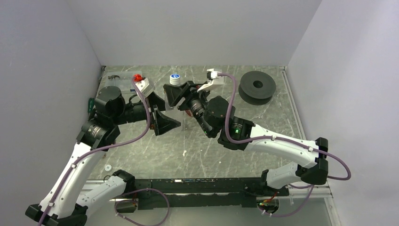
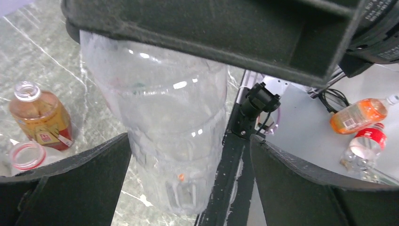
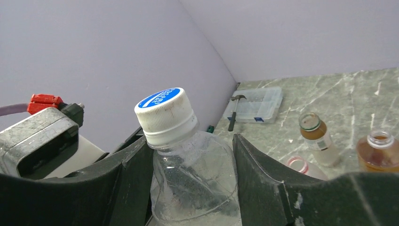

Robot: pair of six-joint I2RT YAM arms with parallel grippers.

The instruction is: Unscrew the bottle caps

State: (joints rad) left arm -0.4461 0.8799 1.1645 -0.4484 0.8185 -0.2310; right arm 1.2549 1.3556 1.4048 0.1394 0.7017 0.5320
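Note:
A plain clear bottle point(image 3: 193, 183) with a white, blue-topped cap point(image 3: 164, 115) stands tilted between both grippers. My right gripper point(image 3: 188, 141) is shut on its shoulder just under the cap; it also shows in the top view point(image 1: 178, 96), with the cap point(image 1: 175, 78) above it. My left gripper point(image 2: 189, 139) is open around the bottle's lower body point(image 2: 174, 141), with a gap on the right side; in the top view it point(image 1: 164, 121) sits just below the right one. An uncapped amber bottle point(image 2: 40, 117) and a short pale bottle with a red neck ring point(image 2: 28, 155) stand nearby.
A large black spool point(image 1: 256, 87) lies at the back right. A clear plastic box point(image 3: 256, 106) with a small hammer sits by the back left wall. Another small open amber bottle point(image 3: 313, 129) stands near it. An orange bottle point(image 2: 357, 115) and a red-labelled bottle point(image 2: 369, 139) lie beyond the table rail.

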